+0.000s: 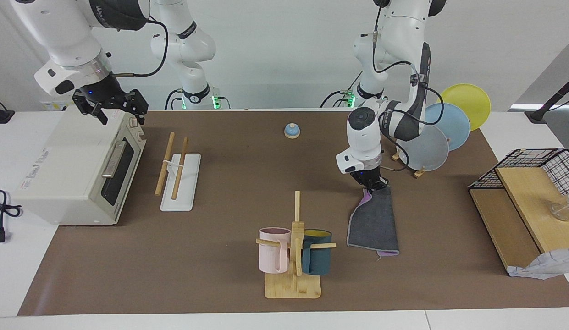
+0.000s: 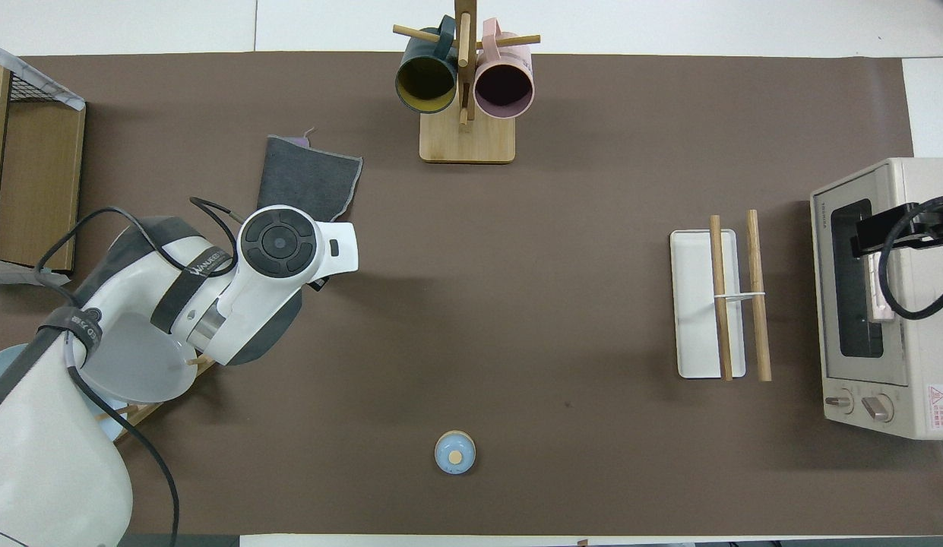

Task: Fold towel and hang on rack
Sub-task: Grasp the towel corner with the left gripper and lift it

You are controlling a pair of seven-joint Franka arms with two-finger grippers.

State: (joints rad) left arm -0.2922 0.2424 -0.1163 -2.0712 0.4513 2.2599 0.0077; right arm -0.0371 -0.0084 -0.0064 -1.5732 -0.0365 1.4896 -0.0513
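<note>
The towel lies dark grey face up near the mug tree, with purple showing at its edges; it also shows in the overhead view. My left gripper is shut on the towel's edge nearest the robots and holds that edge slightly raised, while the rest drapes onto the mat. In the overhead view the left hand covers its own fingers. The rack, two light-wood rods over a white base, stands bare beside the toaster oven; it also shows in the overhead view. My right gripper waits open over the toaster oven.
A toaster oven stands at the right arm's end. A mug tree with pink and teal mugs stands beside the towel. A small blue bell sits near the robots. A plate stand and a wire-and-wood shelf are at the left arm's end.
</note>
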